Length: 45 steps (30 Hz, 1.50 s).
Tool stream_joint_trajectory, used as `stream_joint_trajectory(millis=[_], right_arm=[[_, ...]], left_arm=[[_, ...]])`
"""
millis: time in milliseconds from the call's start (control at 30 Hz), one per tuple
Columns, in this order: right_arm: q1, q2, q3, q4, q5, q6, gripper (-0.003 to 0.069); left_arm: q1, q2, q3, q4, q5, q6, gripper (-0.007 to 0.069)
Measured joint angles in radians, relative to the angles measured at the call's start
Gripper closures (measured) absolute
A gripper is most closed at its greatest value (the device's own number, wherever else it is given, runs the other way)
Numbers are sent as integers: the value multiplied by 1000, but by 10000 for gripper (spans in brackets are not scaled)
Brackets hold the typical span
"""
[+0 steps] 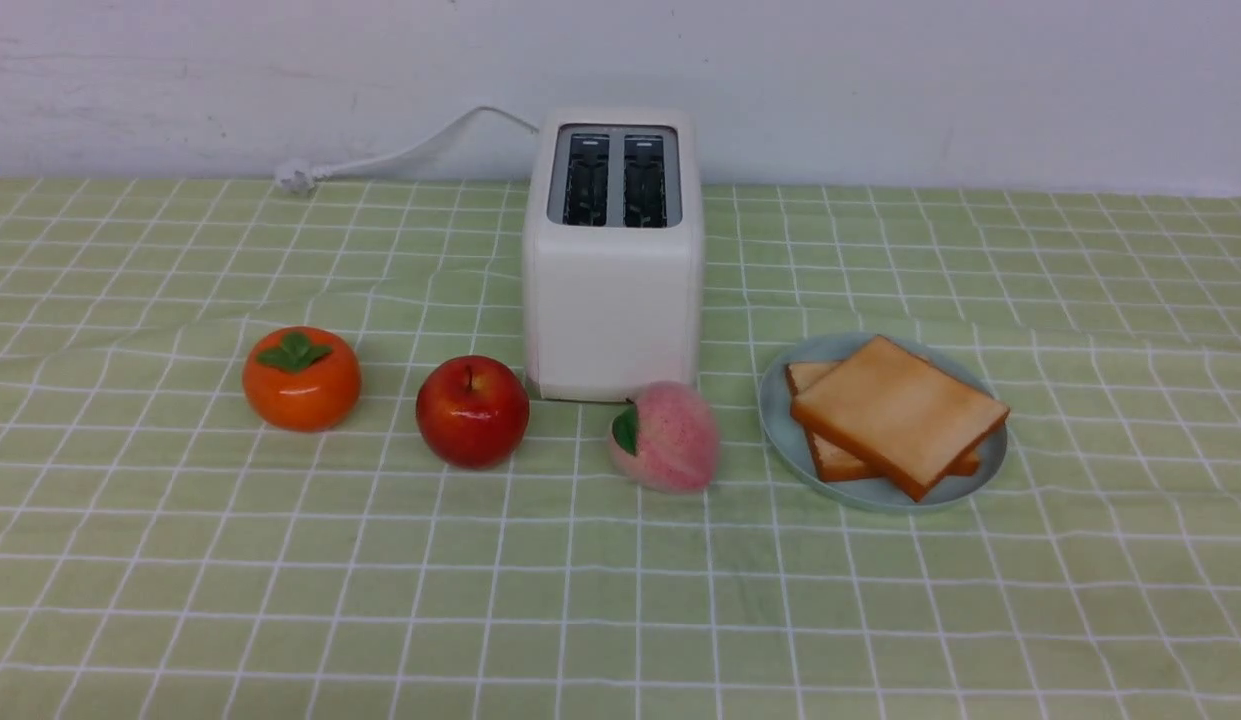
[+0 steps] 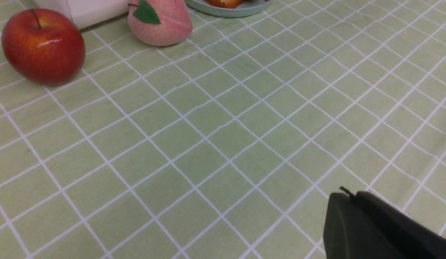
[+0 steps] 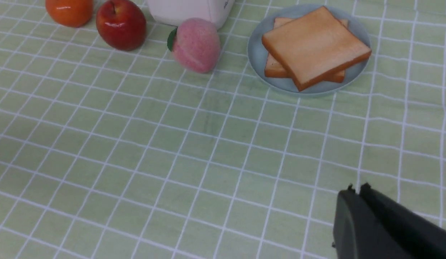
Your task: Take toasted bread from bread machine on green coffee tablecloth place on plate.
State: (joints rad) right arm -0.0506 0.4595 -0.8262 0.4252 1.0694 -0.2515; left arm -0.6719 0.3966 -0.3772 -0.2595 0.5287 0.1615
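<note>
Two slices of toasted bread (image 1: 895, 412) (image 3: 314, 45) lie stacked on the pale blue-green plate (image 1: 778, 405) (image 3: 257, 54), to the right of the white bread machine (image 1: 612, 300). Both of its dark slots (image 1: 624, 180) hold nothing. The green coffee tablecloth (image 1: 620, 590) covers the table. Neither arm shows in the front view. My left gripper (image 2: 352, 194) is shut on nothing, well above bare cloth. My right gripper (image 3: 356, 190) is shut too, holding nothing, over the cloth well short of the plate.
An orange persimmon (image 1: 301, 378), a red apple (image 1: 472, 410) and a pink peach (image 1: 666, 436) stand in a row in front of the bread machine; the peach lies close to the plate's left rim. The white power cord (image 1: 400, 155) trails back left to the wall.
</note>
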Motion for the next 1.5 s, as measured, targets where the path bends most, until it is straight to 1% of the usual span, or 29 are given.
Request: stream_joint_trajectory(millis=[167,633,700,767,800,833,933,1000,1067,1133,1167,1233,1333,1500], right_arm=[[0,-39,53,-3,-59,60,650],[0,-39,85,-12,-62,74,645],[0,-53,119,-58,-108,76,658],[0,-101,194,-104,-213,76,675],[0,-107,204,-108,-225,76,676],[4,-153,282,-140,-317,76,678],[22,-264,501,-200,-514,96,678],[25,-335,622,-231,-616,136,678],[28,-401,744,-273,-680,205,678],[28,-435,797,-296,-699,240,678],[28,-461,838,-326,-686,298,678],[28,-468,841,-359,-672,353,679],[28,-470,841,-392,-672,379,679],[28,-470,841,-393,-672,388,678]], left_arm=[[0,0,0,0,0,0,608],[0,0,0,0,1,0,605],[0,0,0,0,1,0,605],[0,0,0,0,1,0,605],[0,0,0,0,1,0,605],[0,0,0,0,1,0,605],[0,0,0,0,1,0,605],[0,0,0,0,1,0,605],[0,0,0,0,1,0,605],[0,0,0,0,1,0,605],[0,0,0,0,1,0,604],[0,0,0,0,1,0,603],[0,0,0,0,1,0,599],[0,0,0,0,1,0,593]])
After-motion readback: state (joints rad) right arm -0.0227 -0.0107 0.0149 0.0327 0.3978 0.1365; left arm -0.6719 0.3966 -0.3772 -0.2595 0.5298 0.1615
